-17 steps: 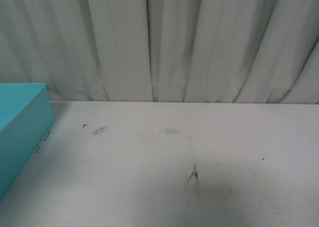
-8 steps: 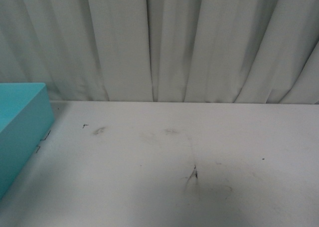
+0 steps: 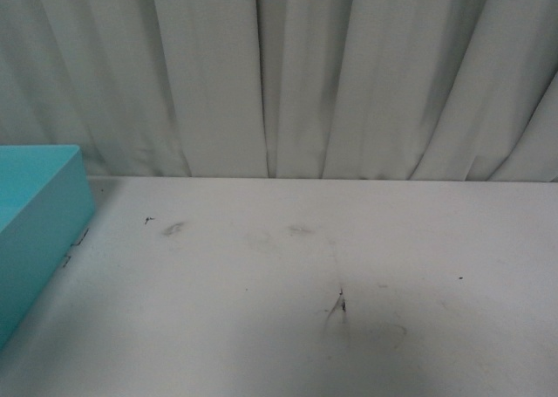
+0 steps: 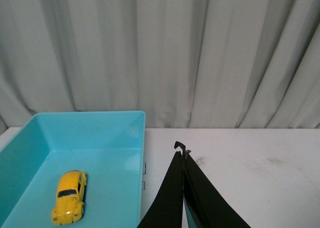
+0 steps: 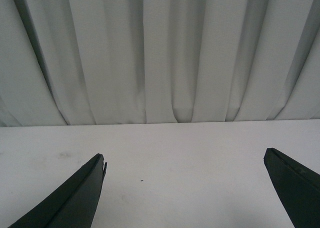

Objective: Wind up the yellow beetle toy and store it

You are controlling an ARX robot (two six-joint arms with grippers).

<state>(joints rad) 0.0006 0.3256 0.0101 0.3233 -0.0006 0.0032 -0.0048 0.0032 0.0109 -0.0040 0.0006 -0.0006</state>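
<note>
yellow beetle toy (image 4: 69,197): lies on the floor of the turquoise bin (image 4: 141,153), lower left of the left wrist frame | left gripper (image 4: 183,156): fingers pressed together, holding nothing, over the white table (image 4: 260,168) just beside the bin's wall | right gripper (image 5: 185,163): fingers spread wide, empty, above bare tabletop | front frame: bin (image 3: 52,214) at left edge, grey curtain (image 3: 296,74) behind, no arms in view

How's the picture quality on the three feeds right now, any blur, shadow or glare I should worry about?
Front view: soft and slightly blurred, with a dim shadow across the near table. Left wrist view: sharper and evenly lit; the yellow toy car reads clearly in the blue bin, with only a mild sheen. Right wrist view: even light, no glare; the fingers are dark silhouettes.
</note>
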